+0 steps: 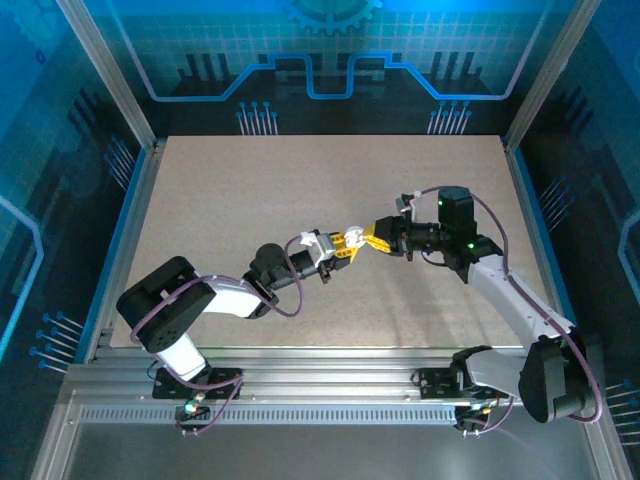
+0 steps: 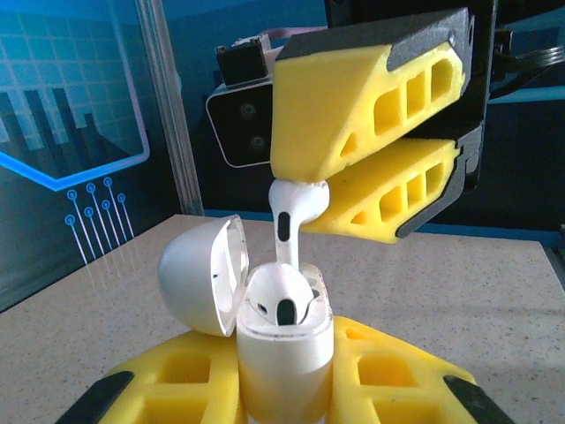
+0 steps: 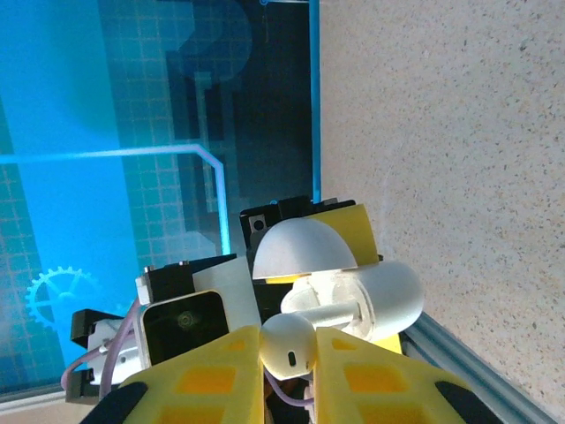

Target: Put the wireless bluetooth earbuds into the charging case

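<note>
Above the middle of the table my two grippers meet tip to tip. My left gripper [image 1: 340, 248] [image 2: 284, 382] is shut on the white charging case [image 2: 284, 353] and holds it upright, with the lid [image 2: 199, 274] hinged open to the left. One white earbud [image 2: 281, 302] sits in the case's near slot. My right gripper [image 1: 371, 240] [image 3: 290, 355] is shut on the head of a second white earbud [image 3: 289, 349] [image 2: 296, 208]. Its stem points down toward the case's far slot; its tip is still just above the opening.
The speckled beige table [image 1: 300, 190] lies below both arms. A metal frame rail [image 1: 120, 240] and blue walls border it on the left, the back and the right. The left arm's white link [image 1: 215, 300] lies low near the front edge.
</note>
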Controlling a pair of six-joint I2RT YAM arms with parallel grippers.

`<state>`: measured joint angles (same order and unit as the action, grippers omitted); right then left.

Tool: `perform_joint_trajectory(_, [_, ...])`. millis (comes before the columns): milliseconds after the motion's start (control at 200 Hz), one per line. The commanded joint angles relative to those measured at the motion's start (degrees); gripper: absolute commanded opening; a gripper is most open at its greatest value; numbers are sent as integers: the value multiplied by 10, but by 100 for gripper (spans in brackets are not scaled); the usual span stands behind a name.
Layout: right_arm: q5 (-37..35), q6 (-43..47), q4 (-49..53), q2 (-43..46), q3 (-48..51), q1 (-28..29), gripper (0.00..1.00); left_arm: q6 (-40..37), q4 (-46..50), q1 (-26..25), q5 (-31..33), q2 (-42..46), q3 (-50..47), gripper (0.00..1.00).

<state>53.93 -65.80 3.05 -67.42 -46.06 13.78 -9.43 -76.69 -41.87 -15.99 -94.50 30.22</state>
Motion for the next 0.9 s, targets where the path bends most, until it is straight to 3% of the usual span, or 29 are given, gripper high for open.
perform_joint_trajectory(0, [39,22,31,-5,-27,-8,19,-25,-36,-4,-14,14,5,10])
perform_joint_trajectory(295, [46,53,77,-13,-40,-5,19,-30,-36,-4,-14,17,5,10])
perform_joint_trajectory(895, [44,38,47,-29,-40,-2,19,-25,-36,-7,-23,21,5,10])
